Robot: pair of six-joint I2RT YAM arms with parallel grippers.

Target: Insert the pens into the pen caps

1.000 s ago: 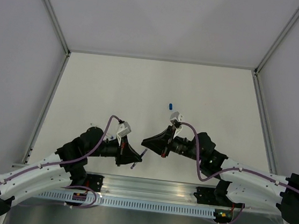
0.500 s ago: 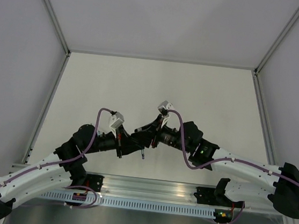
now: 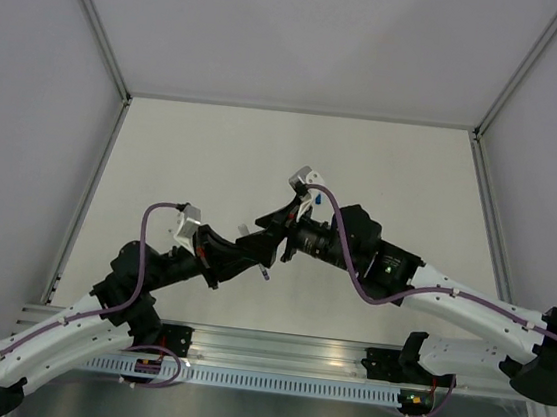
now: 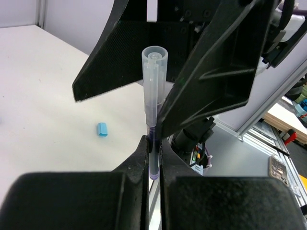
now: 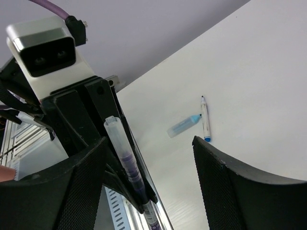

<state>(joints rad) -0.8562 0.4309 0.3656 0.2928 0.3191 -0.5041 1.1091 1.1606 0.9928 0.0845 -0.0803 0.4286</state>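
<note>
My left claw [image 4: 153, 143] pinched the pen [image 4: 153, 165]; my right claw [image 5: 146, 143], spread around it, could knock its clear cap [image 4: 154, 72] askew when withdrawing.

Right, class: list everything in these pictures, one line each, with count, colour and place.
table: one, white, beneath the arms.
held pen: one, dark purple barrel, upright in the left claw.
clear cap: one, see-through, on that pen's top end.
loose pen: one, white with blue ends, lying on the table.
bluish cap: one, clear pale blue, beside the loose pen.
small cap: one, light blue, alone on the table.
left claw: one, black, shut on the held pen.
right claw: one, black, open, either side of the held pen.
</note>
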